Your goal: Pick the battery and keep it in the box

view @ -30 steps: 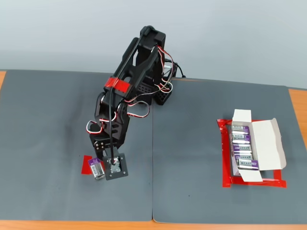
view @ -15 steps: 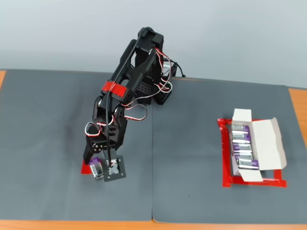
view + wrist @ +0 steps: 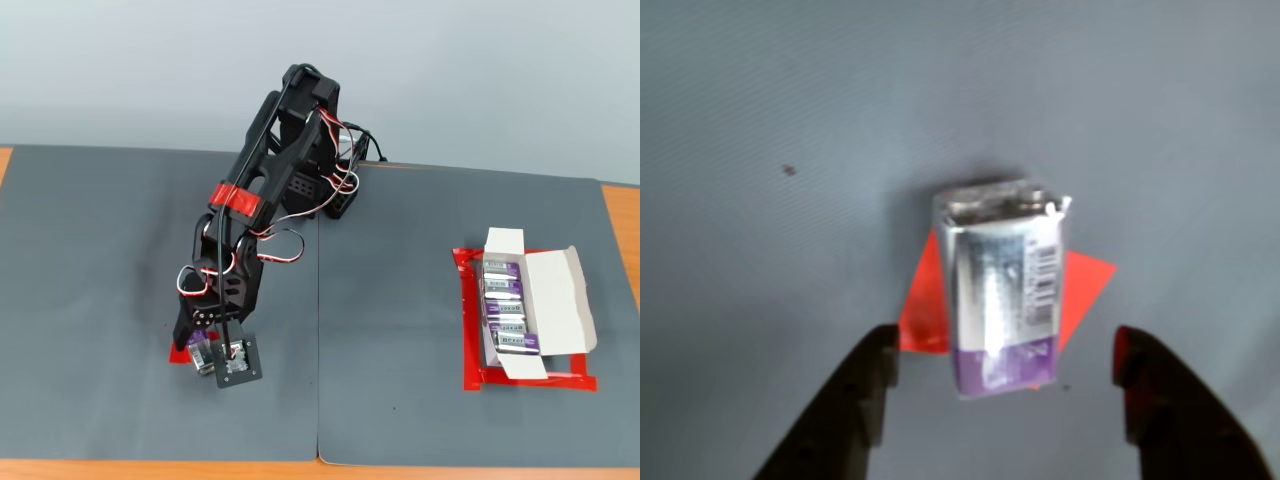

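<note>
Gripper [image 3: 1002, 375] hovering over the battery [image 3: 1002, 290]

Fingers are partly open — flanking its purple end, not touching; it is lying on a red tape patch [image 3: 1083, 290].

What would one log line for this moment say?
phase: reaching | gripper: open, straddling battery | battery: on red tape patch, not gripped | box: open, already holds batteries

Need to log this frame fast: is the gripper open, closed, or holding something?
Gripper: open, holding nothing; its fingers stand on either side of the battery, which lies on the red tape patch, not yet clamped.
</note>
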Tool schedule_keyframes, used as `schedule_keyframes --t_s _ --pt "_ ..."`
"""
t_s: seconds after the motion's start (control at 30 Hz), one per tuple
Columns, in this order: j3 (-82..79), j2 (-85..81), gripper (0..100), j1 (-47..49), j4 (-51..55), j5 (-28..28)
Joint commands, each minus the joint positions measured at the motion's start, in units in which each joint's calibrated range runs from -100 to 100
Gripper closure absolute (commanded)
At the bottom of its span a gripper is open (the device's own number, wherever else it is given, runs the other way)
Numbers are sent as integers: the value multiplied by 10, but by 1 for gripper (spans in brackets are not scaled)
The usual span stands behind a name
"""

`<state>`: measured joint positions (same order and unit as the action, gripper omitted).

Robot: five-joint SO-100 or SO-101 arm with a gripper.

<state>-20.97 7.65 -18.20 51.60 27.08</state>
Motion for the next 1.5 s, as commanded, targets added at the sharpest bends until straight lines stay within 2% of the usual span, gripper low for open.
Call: schedule_keyframes --t_s 0.0,1.47 --pt "35 0 75 6 -6 -3" --pt "66 65 76 -11 -6 0"
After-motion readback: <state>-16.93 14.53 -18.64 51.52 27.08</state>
